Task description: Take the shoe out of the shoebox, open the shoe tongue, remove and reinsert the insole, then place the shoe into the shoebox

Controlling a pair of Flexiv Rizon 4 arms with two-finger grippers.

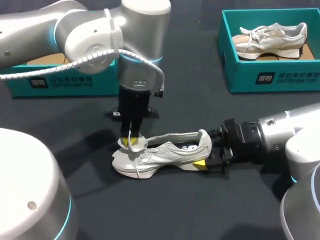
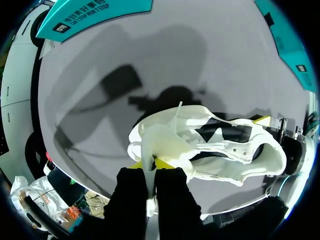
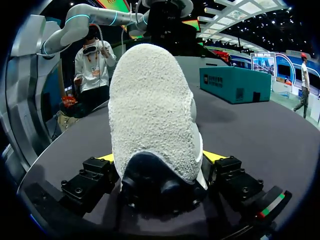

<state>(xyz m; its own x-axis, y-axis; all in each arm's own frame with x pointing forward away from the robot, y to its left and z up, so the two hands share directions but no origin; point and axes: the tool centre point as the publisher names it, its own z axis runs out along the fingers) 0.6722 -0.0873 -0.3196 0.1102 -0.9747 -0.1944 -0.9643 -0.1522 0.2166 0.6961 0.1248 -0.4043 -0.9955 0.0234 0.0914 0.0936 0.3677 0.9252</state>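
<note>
White shoe (image 1: 160, 152) sits mid-table (image 1: 200, 210), well apart from every edge, with bare dark surface all round. The left gripper (image 1: 132, 137) hangs above it, fingers pinching the tongue (image 1: 131, 143). The right gripper (image 1: 205, 154) clamps the heel from both sides. Teal shoeboxes stand toward the far left corner (image 1: 60, 82) and far right corner (image 1: 272, 75), the right one holding a second shoe (image 1: 270, 40).

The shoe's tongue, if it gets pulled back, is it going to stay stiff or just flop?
Probably floppy: the tongue bends and creases where the left gripper pinches it. Likely light too, being a thin flap. Pulling could drag the whole shoe, though the right gripper clamping its heel should resist that.
</note>
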